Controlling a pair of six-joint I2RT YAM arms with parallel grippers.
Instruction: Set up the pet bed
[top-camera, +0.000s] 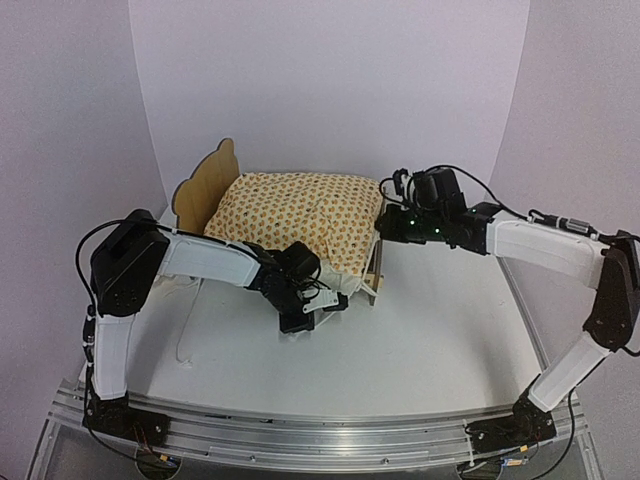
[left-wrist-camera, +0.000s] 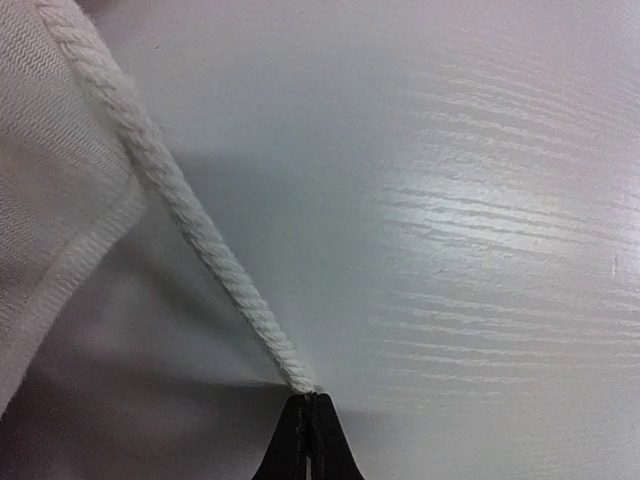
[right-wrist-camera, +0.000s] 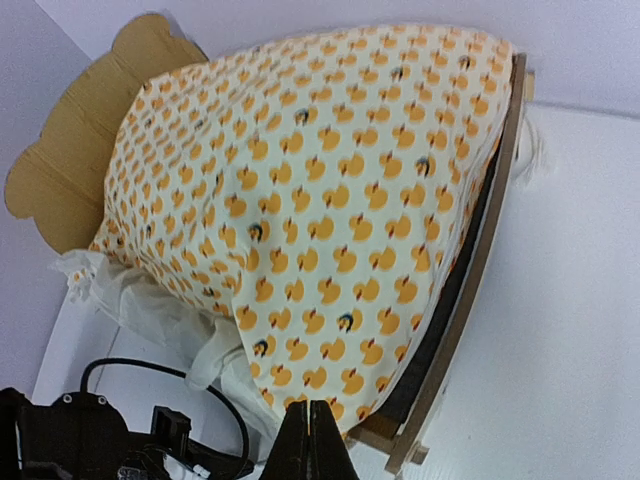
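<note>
The pet bed stands at the back of the table, its scalloped headboard on the left and low footboard on the right. A duck-print cushion lies heaped on it and bulges over the near side. My left gripper is at the bed's near side, low over the table. It is shut on a white twisted tie cord that runs up to the cushion's white fabric. My right gripper is shut at the footboard end, its tips in the air, clear of the cushion's corner.
Another white tie cord trails on the table in front of the headboard, by the left arm. White underside fabric hangs out below the cushion. The left arm's wrist and cable lie close under the right gripper.
</note>
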